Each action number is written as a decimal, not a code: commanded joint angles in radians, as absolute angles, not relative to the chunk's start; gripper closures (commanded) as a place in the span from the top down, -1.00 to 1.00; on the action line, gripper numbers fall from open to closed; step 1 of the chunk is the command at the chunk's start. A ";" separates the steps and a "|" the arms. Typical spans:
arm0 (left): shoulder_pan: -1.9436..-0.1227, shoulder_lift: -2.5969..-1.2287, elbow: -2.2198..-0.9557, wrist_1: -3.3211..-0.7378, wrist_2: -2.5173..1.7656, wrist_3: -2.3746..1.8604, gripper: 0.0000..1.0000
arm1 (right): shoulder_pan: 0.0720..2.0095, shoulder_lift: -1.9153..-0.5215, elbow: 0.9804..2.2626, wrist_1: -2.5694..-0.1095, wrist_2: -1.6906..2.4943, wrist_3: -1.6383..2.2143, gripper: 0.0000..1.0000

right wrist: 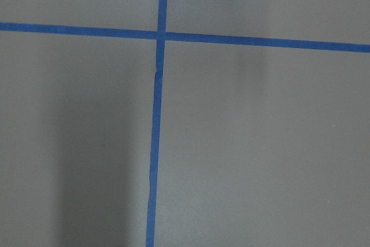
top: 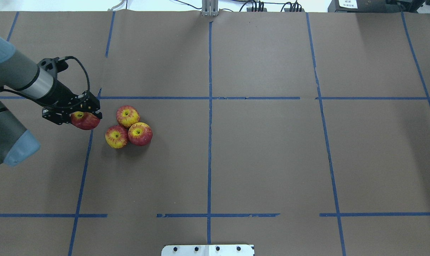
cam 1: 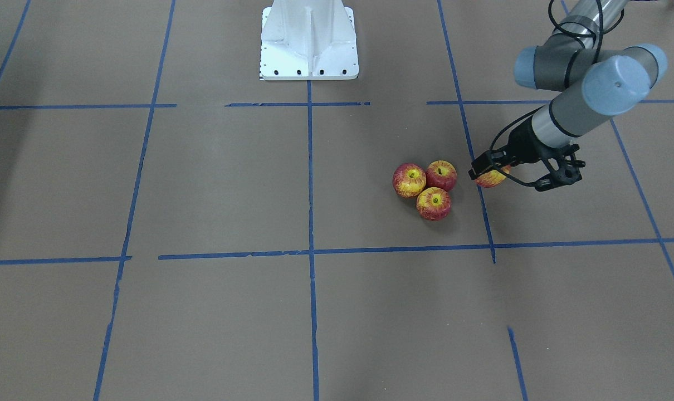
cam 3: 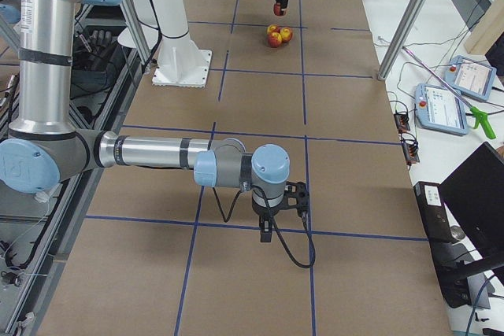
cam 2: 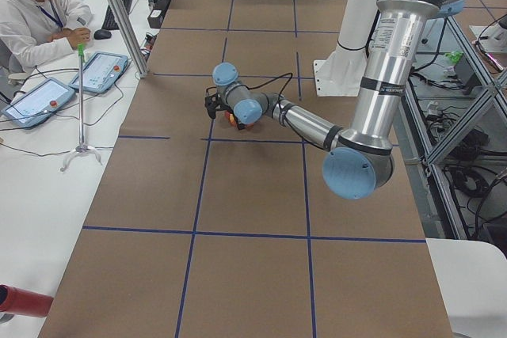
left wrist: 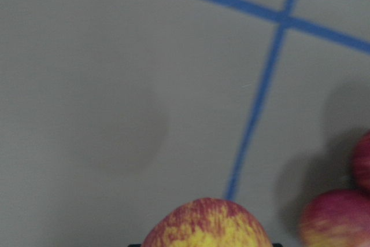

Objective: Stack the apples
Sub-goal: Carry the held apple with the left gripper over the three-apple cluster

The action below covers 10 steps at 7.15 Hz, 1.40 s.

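Observation:
Three red-and-yellow apples (top: pixel 128 116) (top: pixel 116 136) (top: pixel 140 133) sit touching in a tight triangle on the brown table; they also show in the front view (cam 1: pixel 433 203). My left gripper (top: pixel 83 116) is shut on a fourth apple (top: pixel 85 121) and holds it above the table, just left of the cluster and apart from it. The held apple fills the bottom of the left wrist view (left wrist: pixel 205 224), with a cluster apple (left wrist: pixel 332 221) at the lower right. My right gripper (cam 3: pixel 272 230) shows only in the exterior right view; it is wide open.
Blue tape lines (top: pixel 209 97) mark a grid on the brown table. The robot's white base (cam 1: pixel 309 39) stands at the table's near edge. An operator (cam 2: pixel 36 13) sits at a side desk beyond the table's far side.

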State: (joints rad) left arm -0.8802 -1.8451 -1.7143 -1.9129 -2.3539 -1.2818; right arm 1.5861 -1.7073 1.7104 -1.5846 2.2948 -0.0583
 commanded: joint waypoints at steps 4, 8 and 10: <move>-0.816 -1.934 -1.684 -1.865 -2.307 -1.325 -0.88 | 1.586 -1.707 1.710 -1.585 2.295 -0.058 1.00; -0.772 -1.954 -1.683 -1.861 -2.243 -1.347 -0.82 | 1.586 -1.707 1.710 -1.585 2.295 -0.058 1.00; -0.770 -1.963 -1.684 -1.839 -2.230 -1.347 -0.79 | 1.586 -1.707 1.710 -1.585 2.295 -0.058 1.00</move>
